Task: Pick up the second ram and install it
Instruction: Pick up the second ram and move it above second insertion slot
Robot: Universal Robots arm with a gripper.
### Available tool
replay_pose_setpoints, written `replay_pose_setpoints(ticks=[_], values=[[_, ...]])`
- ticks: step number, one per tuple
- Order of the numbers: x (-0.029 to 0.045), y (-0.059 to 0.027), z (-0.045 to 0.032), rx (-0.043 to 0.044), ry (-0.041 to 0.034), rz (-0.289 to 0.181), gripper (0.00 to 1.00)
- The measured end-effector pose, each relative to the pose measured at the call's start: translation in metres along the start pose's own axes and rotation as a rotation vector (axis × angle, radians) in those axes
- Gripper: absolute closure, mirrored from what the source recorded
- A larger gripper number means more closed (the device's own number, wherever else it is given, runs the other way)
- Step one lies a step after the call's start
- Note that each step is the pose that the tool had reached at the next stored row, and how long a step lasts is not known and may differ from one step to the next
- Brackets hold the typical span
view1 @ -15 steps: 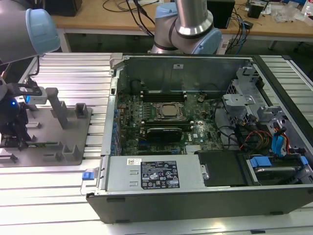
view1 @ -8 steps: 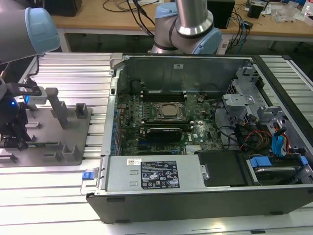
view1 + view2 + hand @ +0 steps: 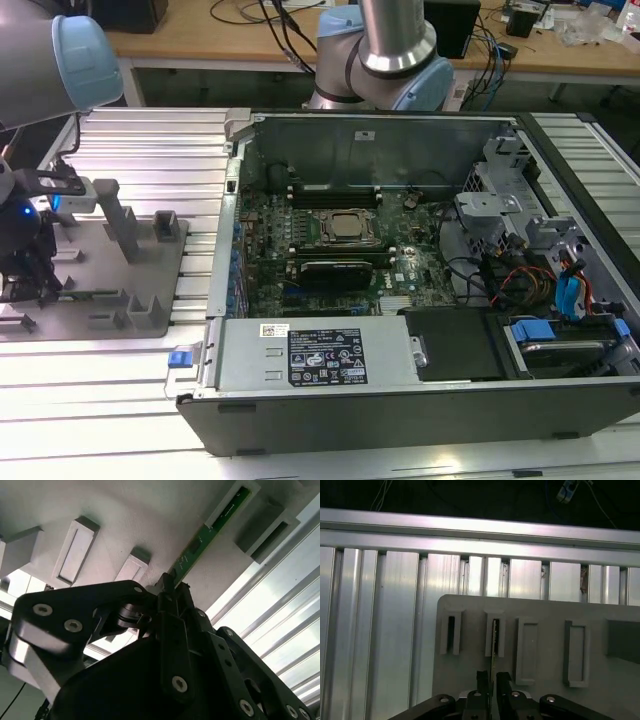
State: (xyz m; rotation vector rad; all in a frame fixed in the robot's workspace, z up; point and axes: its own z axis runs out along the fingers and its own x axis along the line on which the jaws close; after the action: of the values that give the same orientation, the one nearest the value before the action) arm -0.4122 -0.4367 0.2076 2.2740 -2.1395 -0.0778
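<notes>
The second ram (image 3: 210, 535) is a thin green board standing on edge in a slot of the grey fixture plate (image 3: 540, 610). In the first wrist view I look down its narrow edge, the second ram (image 3: 494, 640) running from the slot back between my fingers. My gripper (image 3: 492, 680) is closing on the near end of the stick, one black finger on each face. In the second wrist view the gripper's fingers are around the same end. In the exterior view the gripper (image 3: 20, 275) hangs over the fixture plate (image 3: 150, 270) at the exterior view's left.
The open computer case (image 3: 400, 130) lies at the middle and the exterior view's right, with the motherboard, the silver processor (image 3: 345, 227) and long black memory slots (image 3: 335, 188) behind it. Grey posts (image 3: 125, 225) rise from the fixture plate. Ribbed aluminium table (image 3: 395, 630) surrounds everything.
</notes>
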Motion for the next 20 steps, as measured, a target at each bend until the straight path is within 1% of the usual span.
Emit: replay_pose_setpoints(ticks=[1,2,6,7,8,9,10,11,12,13,16,18,20], values=[[0.0,0.0,0.0,0.0,-0.0001,0.0,0.83],[0.0,-0.0001,0.0,0.0,0.0,0.0,0.9],[0.0001,-0.0002,0.0,0.0,0.0,0.002,0.9],[0.0001,-0.0003,0.0001,0.0004,-0.0007,0.017,0.9],[0.0,-0.0002,0.0002,0.0012,-0.0023,0.05,0.9],[0.0001,-0.0002,0.0005,0.0022,-0.0044,0.093,0.9],[0.0,-0.0002,0.0005,0.0025,-0.0052,0.11,0.9],[0.0001,-0.0002,0.0005,0.0025,-0.0052,0.11,0.9],[0.0001,-0.0003,0.0005,0.0024,-0.0048,0.099,0.9],[0.0001,-0.0004,0.0005,0.0018,-0.0035,0.072,0.9],[0.0,0.0,-0.0052,0.0015,-0.003,0.066,0.9],[-0.0003,0.0004,-0.0145,0.0014,-0.0027,0.061,0.9],[-0.0006,0.001,-0.0267,0.0014,-0.0026,0.059,0.9]])
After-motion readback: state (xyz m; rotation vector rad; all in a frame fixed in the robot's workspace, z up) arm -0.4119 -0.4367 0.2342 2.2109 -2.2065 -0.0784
